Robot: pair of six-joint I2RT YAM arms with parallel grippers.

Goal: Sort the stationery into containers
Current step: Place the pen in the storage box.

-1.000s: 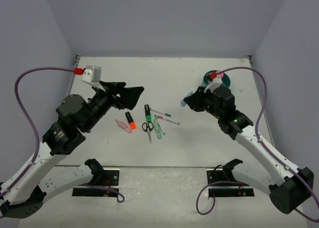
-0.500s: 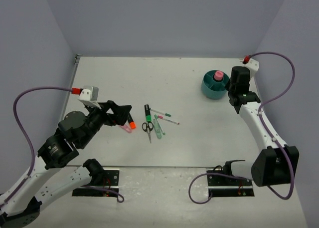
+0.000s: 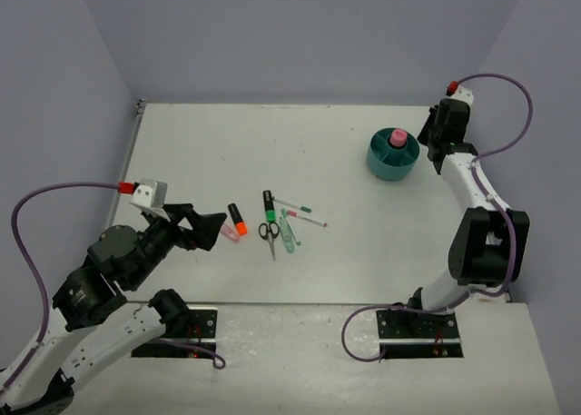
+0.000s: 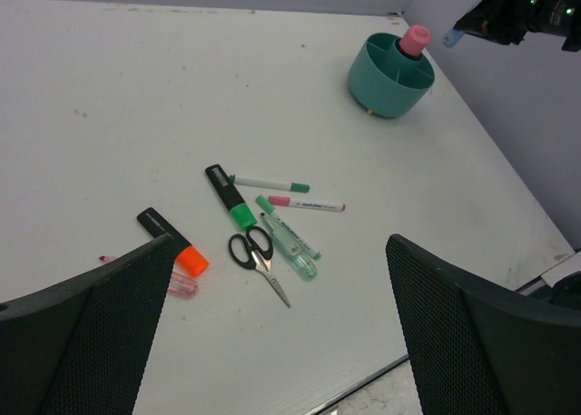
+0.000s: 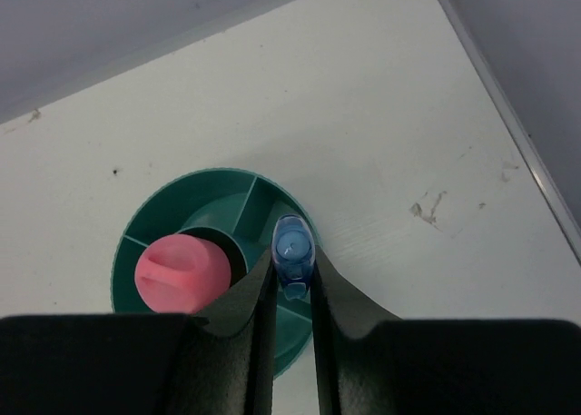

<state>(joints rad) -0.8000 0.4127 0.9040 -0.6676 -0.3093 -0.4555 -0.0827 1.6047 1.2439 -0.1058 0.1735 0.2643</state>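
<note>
- Spillage is the main risk: the small blue piece (image 5: 293, 247) is clamped between the nearly closed jaws of the right gripper (image 5: 292, 286), and it appears to sit over the right-hand rim of the teal organizer (image 5: 159, 206) at the far right of the table (image 3: 345, 143). If it is let go there, it may be deflected by the rim and dropped outside.
- If the piece is lowered off-centre, a divider between ring compartments may be struck and the organizer pushed or tipped.
- The pink-capped bottle (image 5: 182, 271) stands in the centre well, just left of the piece, so it could be knocked if the wrist is swung leftwards.
- The left gripper (image 3: 211, 232), spread wide and empty, hangs at the near left beside the orange highlighter (image 4: 174, 242). The scissors (image 4: 257, 256), green highlighter (image 4: 231, 197) and white pens (image 4: 270, 182) are crowded mid-table, so neighbours may be scattered when one is taken.
</note>
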